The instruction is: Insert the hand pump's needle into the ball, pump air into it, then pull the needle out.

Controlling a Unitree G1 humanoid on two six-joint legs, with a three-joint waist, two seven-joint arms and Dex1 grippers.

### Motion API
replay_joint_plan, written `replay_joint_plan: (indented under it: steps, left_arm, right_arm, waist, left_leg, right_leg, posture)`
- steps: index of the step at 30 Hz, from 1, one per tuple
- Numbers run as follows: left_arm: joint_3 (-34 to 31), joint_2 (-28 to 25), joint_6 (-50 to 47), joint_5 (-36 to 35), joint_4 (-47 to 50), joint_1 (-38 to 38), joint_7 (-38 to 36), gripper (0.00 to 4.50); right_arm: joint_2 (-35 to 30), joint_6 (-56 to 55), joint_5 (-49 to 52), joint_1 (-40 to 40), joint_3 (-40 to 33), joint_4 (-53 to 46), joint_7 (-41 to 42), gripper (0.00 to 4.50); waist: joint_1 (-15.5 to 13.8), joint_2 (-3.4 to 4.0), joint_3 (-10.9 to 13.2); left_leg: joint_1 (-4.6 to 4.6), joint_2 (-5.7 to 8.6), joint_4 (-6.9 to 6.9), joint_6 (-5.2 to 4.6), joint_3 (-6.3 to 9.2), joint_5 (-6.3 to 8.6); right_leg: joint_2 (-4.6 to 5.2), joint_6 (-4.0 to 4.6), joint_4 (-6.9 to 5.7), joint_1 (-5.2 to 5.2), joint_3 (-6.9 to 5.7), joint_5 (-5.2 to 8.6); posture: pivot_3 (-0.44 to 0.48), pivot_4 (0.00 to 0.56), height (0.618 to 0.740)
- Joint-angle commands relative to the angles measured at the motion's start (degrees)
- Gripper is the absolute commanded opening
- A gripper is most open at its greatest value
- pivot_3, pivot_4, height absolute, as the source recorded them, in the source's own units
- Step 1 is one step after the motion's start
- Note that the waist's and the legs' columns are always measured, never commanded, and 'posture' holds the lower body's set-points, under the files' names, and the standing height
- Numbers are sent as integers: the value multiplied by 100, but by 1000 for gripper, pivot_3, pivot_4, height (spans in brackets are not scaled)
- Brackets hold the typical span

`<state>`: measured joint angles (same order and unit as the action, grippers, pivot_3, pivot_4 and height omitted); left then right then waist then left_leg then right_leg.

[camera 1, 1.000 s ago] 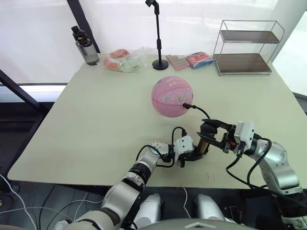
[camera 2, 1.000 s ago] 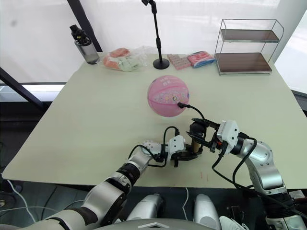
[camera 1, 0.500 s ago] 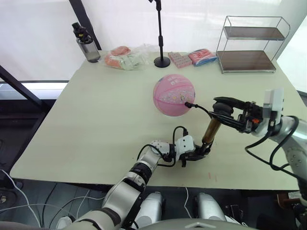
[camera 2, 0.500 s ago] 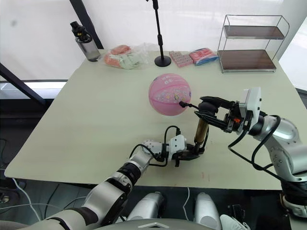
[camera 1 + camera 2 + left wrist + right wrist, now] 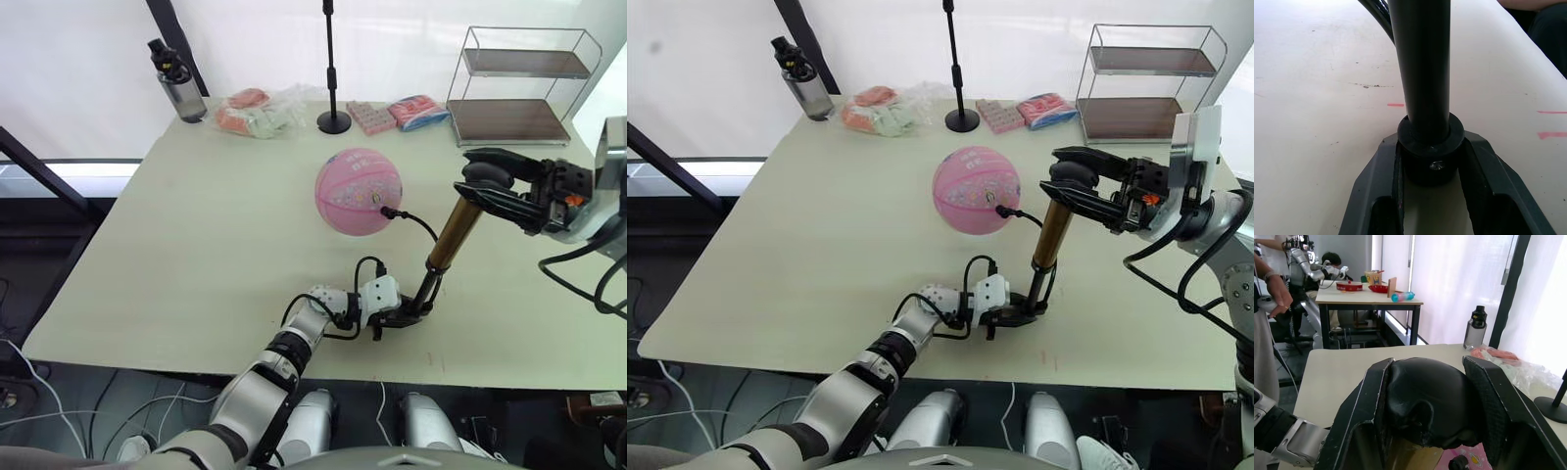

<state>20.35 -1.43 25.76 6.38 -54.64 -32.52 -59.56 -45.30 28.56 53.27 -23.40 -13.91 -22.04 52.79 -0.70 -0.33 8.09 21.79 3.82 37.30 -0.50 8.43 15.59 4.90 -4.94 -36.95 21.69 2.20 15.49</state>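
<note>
Right hand (image 5: 1073, 183) clamped on the black T-handle (image 5: 488, 179) of the hand pump (image 5: 1050, 235), the small one with the gold metallic barrel and black end caps. Over the last second the handle has gone from low, just above the left hand, to high out at 3 o'clock of the ball, with a black rod now showing below the barrel. That reads as the up-stroke of a pumping cycle, so the task looks mid-pump.

Left hand (image 5: 404, 315) clamped on the pump's black foot (image 5: 1431, 154), pinning it to the tabletop (image 5: 196, 245) near the front edge; it hasn't shifted. Wrist view confirms both fingers (image 5: 1378, 191) squeezing the base collar.

Thin black hose (image 5: 416, 221) arcs from the pump up to the black fitting (image 5: 389, 211) seated on the pink ball with small colourful prints (image 5: 358, 192), on its 4 o'clock side. Needle itself is hidden, presumably inside the valve. Ball sits mid-tabletop, unrestrained, same spot as before.

Room: pump leans toward 1 o'clock, so the down-stroke needs to follow that axis or the foot may twist in the left hand. Open tabletop at 9 o'clock of the ball. Wire two-tier shelf (image 5: 519, 93) at 1 o'clock and black stand (image 5: 331, 69) at 12 are well apart from the stroke path. Hose has slack, but a rolling ball could tug the needle.
</note>
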Motion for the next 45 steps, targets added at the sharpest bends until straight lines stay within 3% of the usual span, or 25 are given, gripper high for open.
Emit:
replay_joint_plan:
  steps: [1, 7, 17, 29, 45]
  left_arm:
    - [266, -66, -199, 292, -403, 283, -82, 1069]
    - [259, -55, -203, 292, -410, 275, -66, 1069]
    - [279, -72, -164, 312, -437, 258, -35, 1069]
    - [275, -81, -153, 308, -445, 268, 7, 1069]
    - [282, -68, -141, 303, -467, 273, -33, 1069]
  right_arm:
    - [-122, -199, 7, -99, -402, -295, 41, 1823]
    - [155, -676, -801, 633, 123, -286, 232, 1823]
    - [511, -1907, -2056, 1342, 976, 632, 773, 1823]
    - [1160, -3019, -3231, 1887, 1836, 1613, 516, 1823]
    - [627, -1878, -2182, 1093, 1076, 230, 338, 1823]
  waist:
    - [-7, 0, 0]
    - [-2, 0, -5]
    - [16, -11, -39]
    - [24, -18, -73]
    - [9, -5, -47]
  left_leg:
    - [0, 0, 0, 0, 0, 0]
    - [-5, 0, -1, -1, -1, 1]
    - [-33, 1, 1, -1, -3, 1]
    - [-76, 1, -13, 0, -6, 2]
    - [-90, 0, -20, 0, -4, 2]
  right_leg:
    - [0, 0, 0, 0, 0, 0]
    - [-2, -1, 1, -5, -1, 1]
    - [-13, 0, -2, -25, -1, 0]
    - [-21, 1, -1, -56, 7, 3]
    - [-18, 1, 11, -78, 10, 3]
  posture:
    - [0, 150, 740]
    - [0, 150, 740]
    - [0, 150, 740]
    - [0, 150, 740]
    - [0, 150, 740]
